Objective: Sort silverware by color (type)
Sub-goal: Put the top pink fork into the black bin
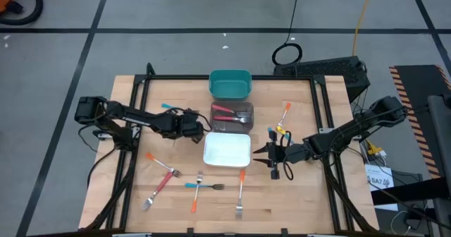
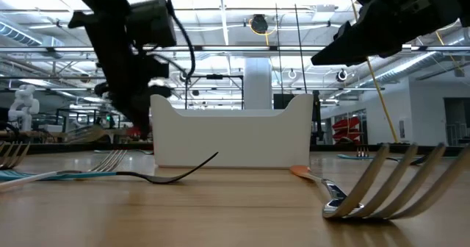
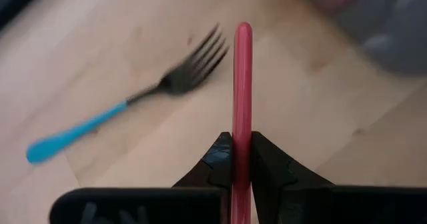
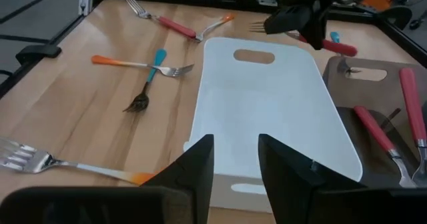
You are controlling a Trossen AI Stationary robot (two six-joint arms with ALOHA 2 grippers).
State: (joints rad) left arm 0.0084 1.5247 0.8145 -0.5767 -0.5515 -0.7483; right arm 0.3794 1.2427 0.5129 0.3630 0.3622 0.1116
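Observation:
My left gripper (image 1: 194, 128) hangs over the table left of the dark bin (image 1: 232, 116), shut on a red-handled fork (image 3: 242, 64). The fork's red end (image 4: 339, 48) sticks out past the fingers and its head is hidden. Below it a blue-handled fork (image 3: 120, 111) lies flat on the wood. My right gripper (image 1: 270, 156) stands open just right of the white bin (image 1: 227, 150), with nothing between its fingers (image 4: 235, 164). The dark bin holds red-handled forks (image 4: 377, 132). More forks with orange, red and blue handles (image 1: 197, 187) lie near the table's front. My left gripper pinches the fork's thin red handle (image 3: 242, 121) between its two fingers. The handle runs along the fingers and its free end (image 3: 243, 31) reaches well past the fingertips. The gripper slants down from the table's left. The fork is lifted clear of the table.
A teal bin (image 1: 230, 84) stands behind the dark bin at the table's far side. An orange-handled fork (image 1: 285, 113) lies far right, another (image 1: 240, 187) near the front. A black frame (image 1: 141, 89) rims the table.

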